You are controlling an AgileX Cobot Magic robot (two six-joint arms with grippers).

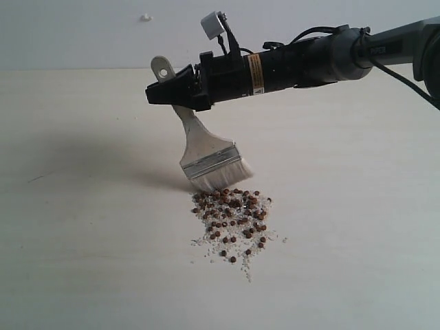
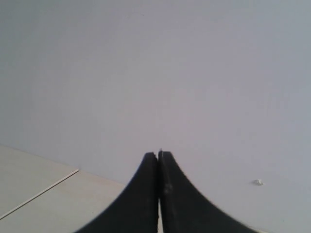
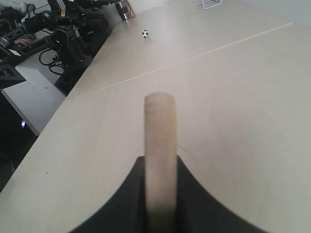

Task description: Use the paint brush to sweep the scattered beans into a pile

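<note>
The right hand (image 1: 163,95) pinches the paint brush (image 1: 210,159) by its wooden handle. Its two dark fingers (image 3: 204,208) press against either side of the handle, and the holed end pokes out beyond them toward 11 o'clock in the exterior view. The arm reaches in from 3 o'clock. The brush hangs slanted, with the ferrule and pale bristles pointing down toward 5 o'clock. The bristle tips bend against the worktop (image 1: 82,240) at the 11 o'clock edge of the beans (image 1: 234,213). The beans lie gathered in a loose patch near the middle of the worktop, densest next to the bristles and thinning toward 6 o'clock. They are mixed with white grains (image 1: 205,240) that spread a little wider. The left hand (image 2: 159,158) is pressed together with nothing between its fingers, raised before a plain pale wall (image 2: 155,73).
</note>
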